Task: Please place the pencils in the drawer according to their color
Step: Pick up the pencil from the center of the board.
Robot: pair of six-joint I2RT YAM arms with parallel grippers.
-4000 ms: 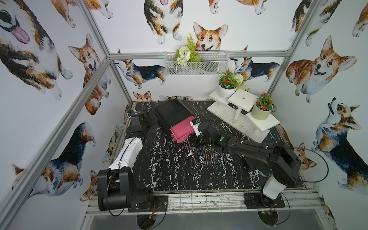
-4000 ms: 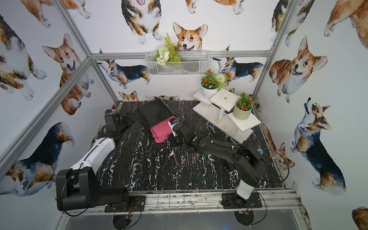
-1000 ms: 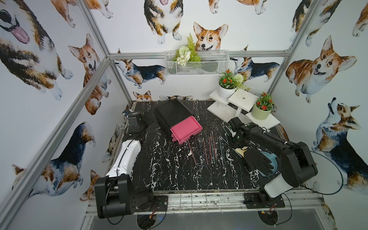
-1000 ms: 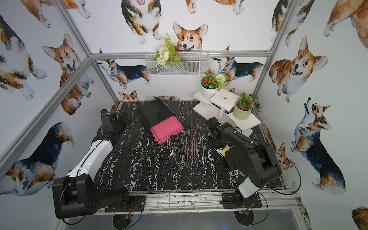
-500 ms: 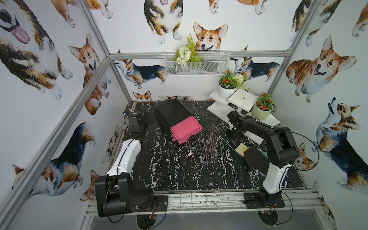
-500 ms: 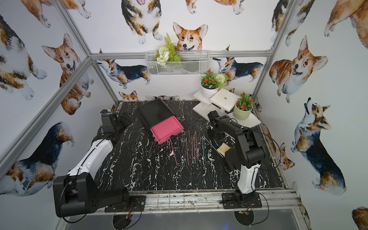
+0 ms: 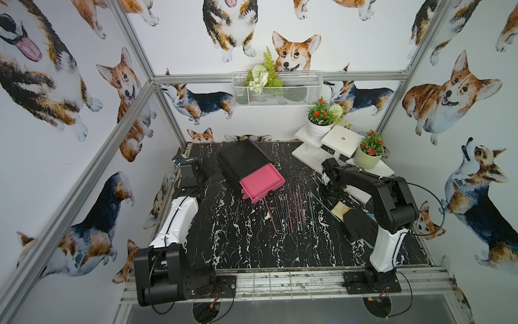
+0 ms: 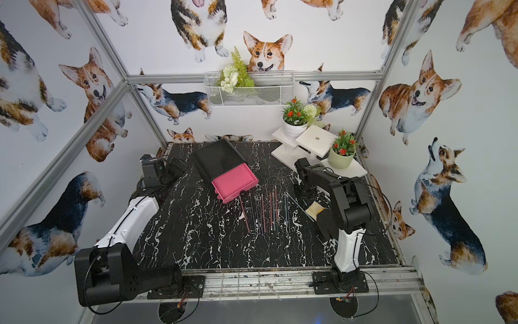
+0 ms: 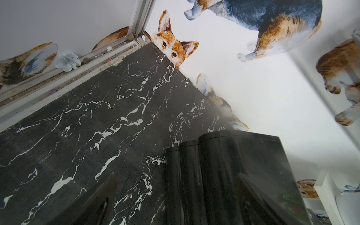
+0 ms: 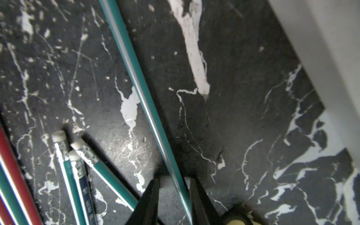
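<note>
We see the cabinet toward the back of the table, set at an angle. Its top drawer is pulled out, pink inside facing up. The pencils lie on the table just in front of that drawer, mostly in a rough side-by-side row, with pink, teal and dark ones mixed.

The right gripper is low over the table at the row's right end, near the white stand. In the right wrist view its fingers stand either side of one teal pencil. They are narrowly spread, with a sliver of table showing on each side, so they are around it and not pinching. That pencil lies flat on the table. Three more eraser ends sit close by in that view, and a red pencil shows at the edge.

A glove lies on the table beside the right arm, near the row.

The left gripper sits just beside the cabinet's left side. In the left wrist view its jaws are spread wide, holding nothing, with the cabinet right ahead.
</note>
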